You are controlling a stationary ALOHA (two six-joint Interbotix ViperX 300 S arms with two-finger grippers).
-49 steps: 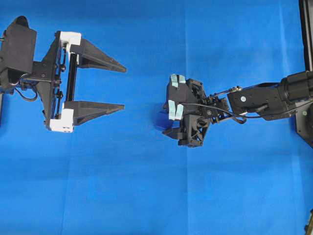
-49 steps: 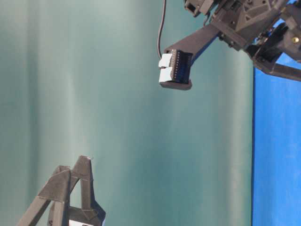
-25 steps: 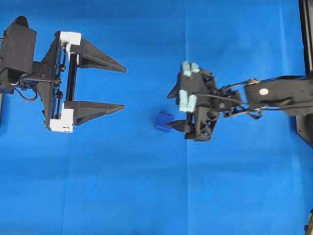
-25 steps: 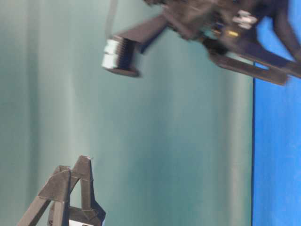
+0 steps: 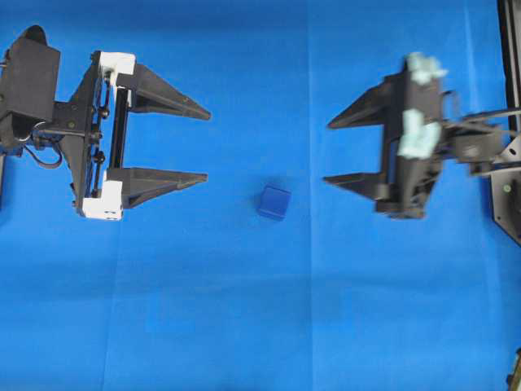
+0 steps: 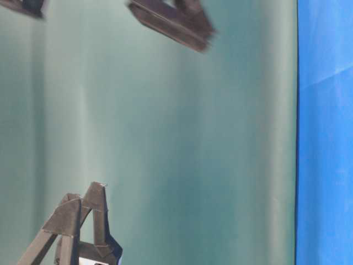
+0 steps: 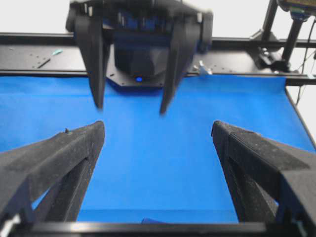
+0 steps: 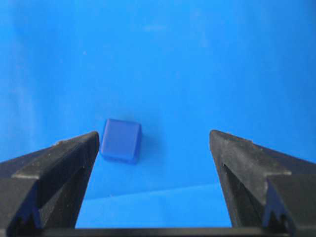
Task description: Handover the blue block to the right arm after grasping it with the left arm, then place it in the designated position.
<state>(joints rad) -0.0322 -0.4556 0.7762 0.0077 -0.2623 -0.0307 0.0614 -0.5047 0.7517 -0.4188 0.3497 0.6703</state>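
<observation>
1. In the overhead view, the blue block (image 5: 274,203) lay alone on the blue cloth (image 5: 244,326) that covered the bench, roughly midway between the two arms and touching neither. The left gripper (image 5: 205,144), with white mounts at the base of its fingers, sat at the left with its fingers spread wide and nothing between them. The right gripper (image 5: 328,152), all black with pale tape on its body, sat at the right, its fingers also apart and empty, tips pointing toward the block but well clear of it.

2. In the table-level view, only a blurred dark part of the right arm (image 6: 174,22) showed near the top edge, and the tips of the left gripper (image 6: 83,221) rose at the bottom left. The block was not visible here.

3. In the left wrist view, the left gripper's fingers (image 7: 59,163) stood wide apart over the cloth, and the right gripper (image 7: 131,106) faced them from across the bench, fingers parted.

4. In the right wrist view, the block (image 8: 121,140) rested on the cloth, just beside the left-hand finger (image 8: 54,173) in the picture but apart from it; the fingers were open.
</observation>
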